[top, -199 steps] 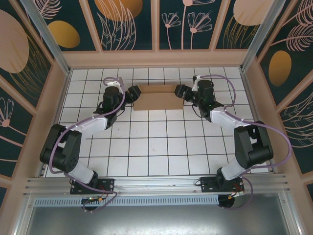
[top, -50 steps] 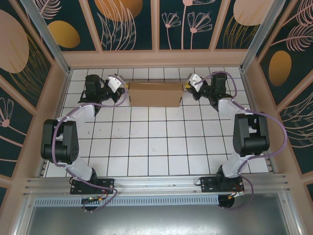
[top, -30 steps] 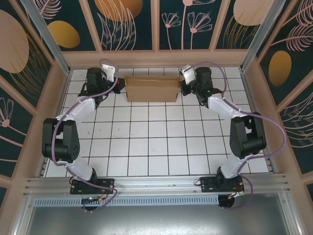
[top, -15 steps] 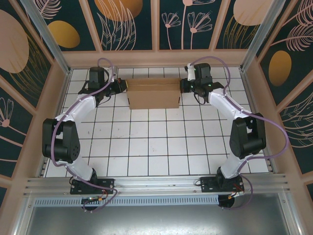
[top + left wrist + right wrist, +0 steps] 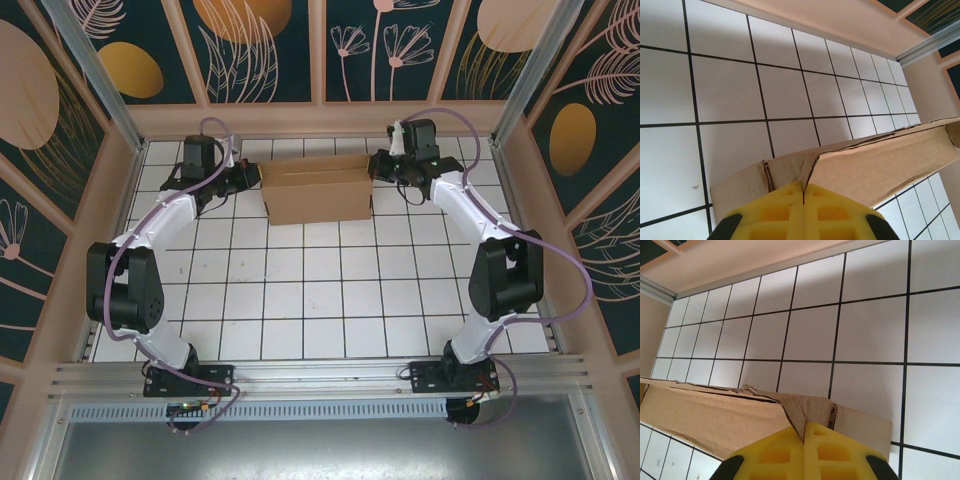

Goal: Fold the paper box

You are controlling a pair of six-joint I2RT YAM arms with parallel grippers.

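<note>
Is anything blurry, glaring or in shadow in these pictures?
Top external view: evenly lit, plain brown cardboard box sharp, shadows only soft. Left wrist view: the close yellow fingers look slightly soft, white tiled floor tilted. Right wrist view: likewise its yellow fingers; no glare.

Lab cell (aluminium rail (image 5: 320,378)): tiled table (image 5: 320,300), botanical wall panels (image 5: 255,50).

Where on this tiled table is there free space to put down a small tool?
The widest bare patch is the tiled table between the paper box and the near metal rail. A narrow strip lies between box and far wall. Crowded: the box's ends, where the left end effector and right end effector pinch it.
</note>
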